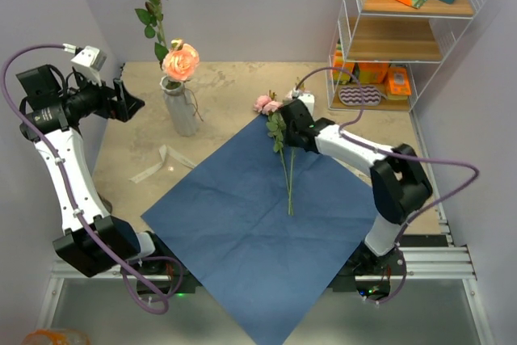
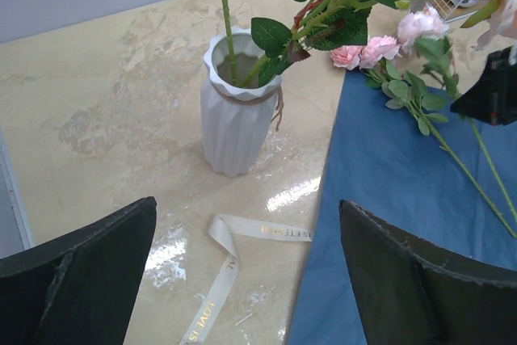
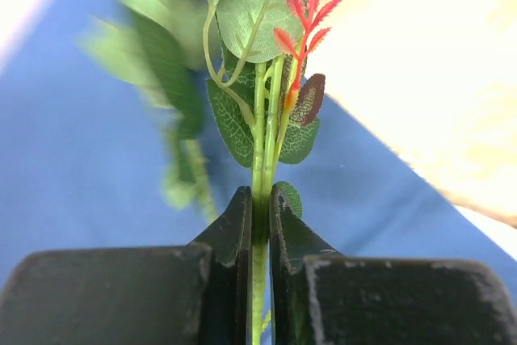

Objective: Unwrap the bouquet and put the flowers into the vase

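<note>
The right gripper (image 3: 260, 199) is clamped on the rose stem (image 3: 258, 131), which lies lengthwise on the blue paper (image 1: 242, 232); the white vase (image 1: 181, 111) stands well to the left, near the wide-open left gripper (image 1: 128, 103).

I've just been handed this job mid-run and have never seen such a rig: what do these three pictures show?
Two robot arms are bolted at the near table edge. The overhead picture looks down from behind them; the other two come from a camera on each wrist. On the table lie an unfolded blue paper, a loose ribbon and a white vase already holding two peach roses. A wire shelf stands at the far right. The left end effector is open and empty, facing the vase. The right end effector is shut on the stem of one pink rose, over the paper.
</note>
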Available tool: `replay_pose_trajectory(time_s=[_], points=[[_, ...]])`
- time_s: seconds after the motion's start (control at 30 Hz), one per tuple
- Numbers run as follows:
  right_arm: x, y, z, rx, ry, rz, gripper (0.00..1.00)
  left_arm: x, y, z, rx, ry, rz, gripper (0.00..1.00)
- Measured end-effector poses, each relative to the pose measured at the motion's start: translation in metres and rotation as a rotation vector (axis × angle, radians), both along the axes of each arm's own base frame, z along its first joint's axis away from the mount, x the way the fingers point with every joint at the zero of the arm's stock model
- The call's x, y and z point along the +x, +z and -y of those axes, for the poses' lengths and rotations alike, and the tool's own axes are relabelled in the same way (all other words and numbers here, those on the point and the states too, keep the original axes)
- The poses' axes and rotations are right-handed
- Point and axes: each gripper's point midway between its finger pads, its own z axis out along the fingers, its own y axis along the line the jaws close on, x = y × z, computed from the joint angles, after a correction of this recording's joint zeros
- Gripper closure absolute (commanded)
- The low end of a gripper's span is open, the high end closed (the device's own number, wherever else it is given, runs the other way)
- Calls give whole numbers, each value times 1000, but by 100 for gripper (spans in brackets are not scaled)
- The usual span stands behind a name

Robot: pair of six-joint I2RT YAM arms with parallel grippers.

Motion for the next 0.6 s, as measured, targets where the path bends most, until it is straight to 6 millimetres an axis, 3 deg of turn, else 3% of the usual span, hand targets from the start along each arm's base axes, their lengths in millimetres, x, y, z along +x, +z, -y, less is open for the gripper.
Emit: replay_pose_trajectory(time_s=[0.07, 0.27, 0.4, 0.5, 0.6], points=[[1, 37, 0, 45, -1, 74, 100, -1, 3, 0, 6, -2, 5, 1], [-1, 179, 4, 220, 15, 379, 100, -2, 9, 1, 7, -1, 8, 1], [-15, 266, -2, 319, 101, 593, 100, -2, 14, 0, -11, 25, 5, 1], [-43, 339, -25, 396, 246, 778, 100, 3, 15, -9, -22, 97, -10, 1], [-70, 430, -61, 482, 402, 957, 100, 6, 15, -16, -22, 146, -18, 1]])
